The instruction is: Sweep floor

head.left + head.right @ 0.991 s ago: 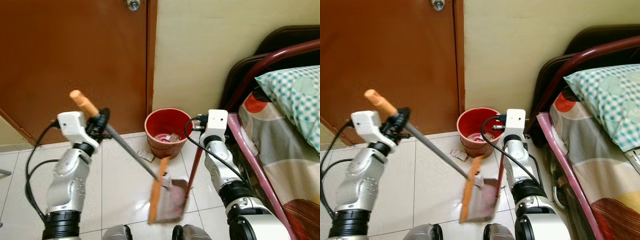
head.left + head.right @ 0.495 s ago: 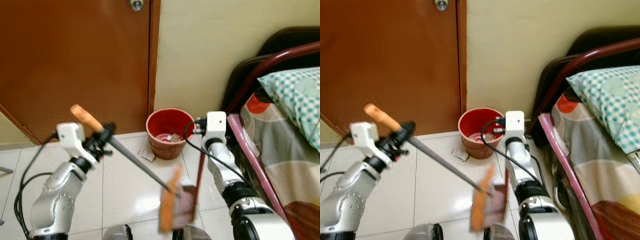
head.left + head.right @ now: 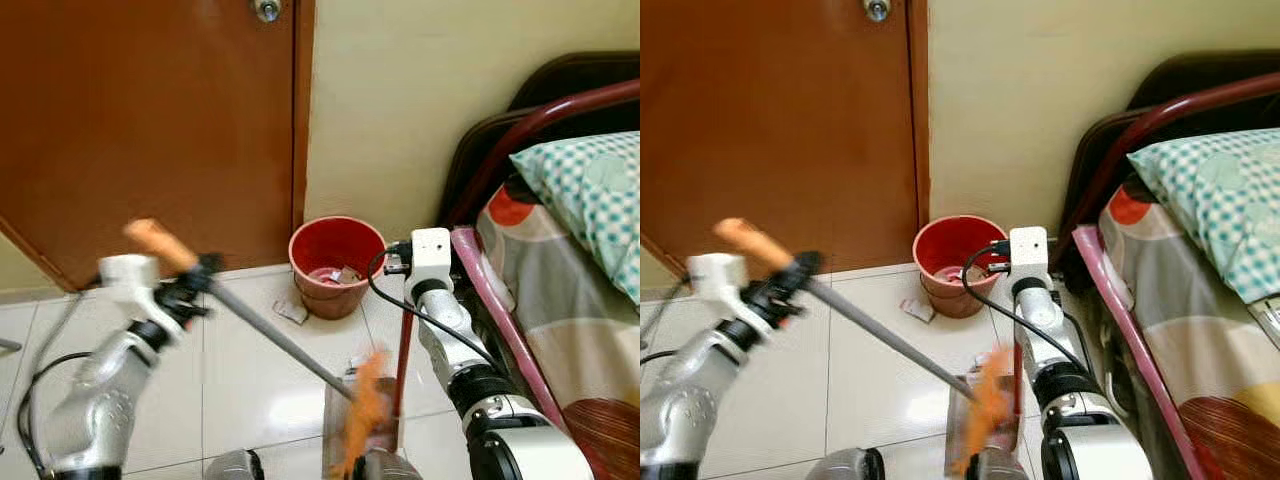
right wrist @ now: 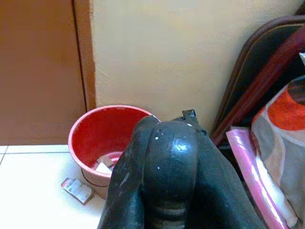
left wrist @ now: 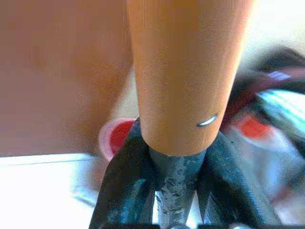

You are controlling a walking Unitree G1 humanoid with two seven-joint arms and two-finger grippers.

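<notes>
Broom (image 3: 270,335), clamped in left gripper (image 3: 190,285), has swung its orange head (image 3: 362,415) rightward across the floor (image 3: 250,400) into the dustpan (image 3: 345,440); right gripper (image 3: 400,300) stays closed on its upright handle (image 3: 402,365); paper scrap (image 3: 292,312) by red bucket (image 3: 337,265) remains unswept.

You are seeing motion blur smearing the orange broom head (image 3: 362,420) and the left hand (image 3: 190,283). The dustpan (image 3: 340,440) is running past the bottom edge. The bucket's (image 4: 107,143) contents are staying too small to identify.
</notes>
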